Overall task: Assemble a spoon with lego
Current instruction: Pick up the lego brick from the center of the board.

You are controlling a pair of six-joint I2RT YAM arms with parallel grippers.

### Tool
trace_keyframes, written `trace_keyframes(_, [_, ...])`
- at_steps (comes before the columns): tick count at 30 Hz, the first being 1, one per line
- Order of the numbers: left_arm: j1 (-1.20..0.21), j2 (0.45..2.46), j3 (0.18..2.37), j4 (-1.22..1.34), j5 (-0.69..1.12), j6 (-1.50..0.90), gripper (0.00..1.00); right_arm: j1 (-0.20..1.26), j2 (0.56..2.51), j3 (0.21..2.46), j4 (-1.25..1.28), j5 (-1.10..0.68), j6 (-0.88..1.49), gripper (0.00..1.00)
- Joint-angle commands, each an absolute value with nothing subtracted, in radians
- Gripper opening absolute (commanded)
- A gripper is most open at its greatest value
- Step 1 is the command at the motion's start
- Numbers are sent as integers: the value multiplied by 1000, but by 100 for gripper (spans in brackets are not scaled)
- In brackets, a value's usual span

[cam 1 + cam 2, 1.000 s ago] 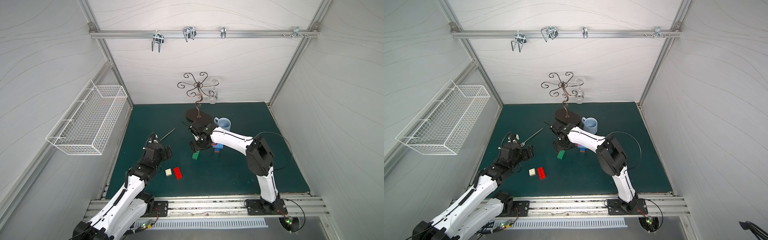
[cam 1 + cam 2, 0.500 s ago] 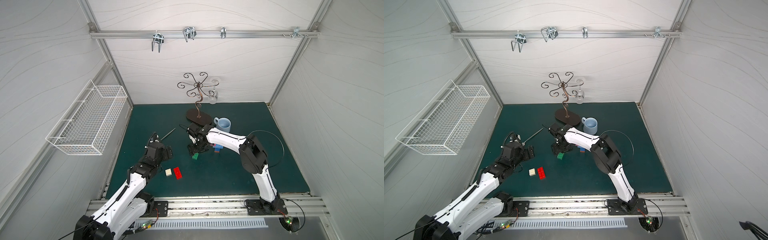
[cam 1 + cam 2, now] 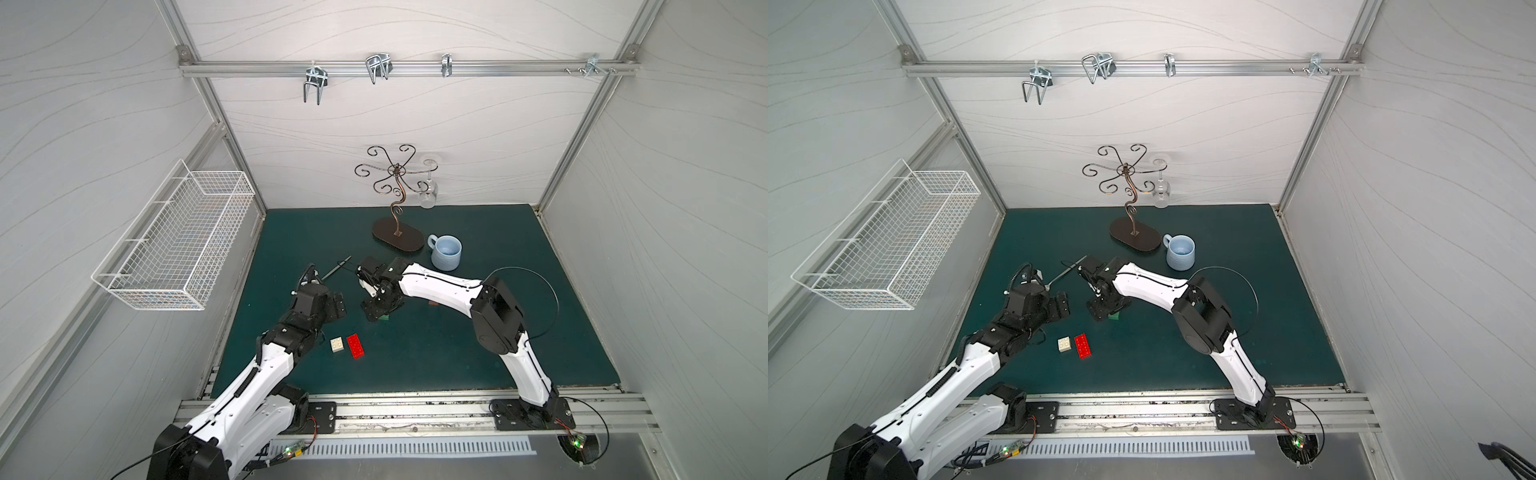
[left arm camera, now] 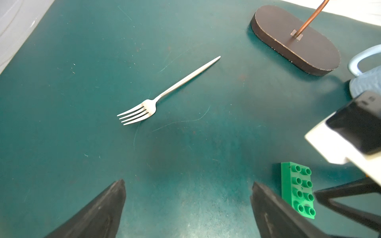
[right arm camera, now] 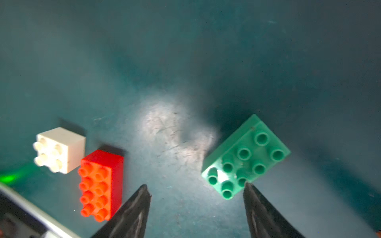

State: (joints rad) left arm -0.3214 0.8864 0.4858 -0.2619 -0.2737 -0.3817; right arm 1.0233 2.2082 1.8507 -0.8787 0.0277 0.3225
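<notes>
A long green lego brick [image 5: 245, 156] lies studs up on the green mat, and in both top views [image 3: 385, 318] [image 3: 1114, 316] only its edge shows under my right gripper. My right gripper [image 5: 195, 186] hangs open just over it, with one fingertip at the brick's corner and nothing between the jaws. A red brick [image 3: 356, 345] and a white brick [image 3: 337, 345] lie side by side nearer the front. My left gripper [image 4: 188, 183] is wide open and empty, left of the green brick [image 4: 298, 193]. The blue and pink bricks are hidden; only an orange sliver [image 3: 433, 304] shows under my right forearm.
A silver fork [image 4: 148, 109] lies on the mat beyond my left gripper. Behind the arms stand a dark oval stand base [image 3: 397, 235] and a light blue cup [image 3: 446, 252]. A white wire basket [image 3: 178, 245] hangs on the left wall.
My right arm has swung left and nearer, over the green brick, and now covers the blue and pink bricks. Its jaws have narrowed slightly. My left gripper has edged towards the middle.
</notes>
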Motion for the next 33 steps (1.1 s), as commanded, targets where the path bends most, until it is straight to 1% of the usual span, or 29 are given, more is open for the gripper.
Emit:
trace_keyframes(1, [-318,885,518,-218,-275,-391,100,1015,2244,1882,-953,139,328,74])
trace_keyframes(7, [-318,885,518,-216,-281,-387,100,1010,2242,1870,-929,141,361,74])
trace_keyframes(15, [-318,899,519,-213,-276,-387,100,977,2263,1844,-858,17,368,73])
trace_keyframes(22, [-318,911,519,-210,-270,-386,100,972,2296,1896,-996,209,367,71])
trace_keyframes(25, [-317,918,519,-206,-267,-387,100,959,2278,1877,-1000,220,362,71])
trace_keyframes(27, [-318,923,521,-206,-265,-387,100,956,2250,1841,-941,183,334,69])
trace_keyframes(29, [-318,925,523,-209,-264,-386,100,957,2233,1821,-902,156,317,64])
trace_keyframes(33, [-318,928,526,-213,-260,-384,100,959,2227,1821,-881,138,293,56])
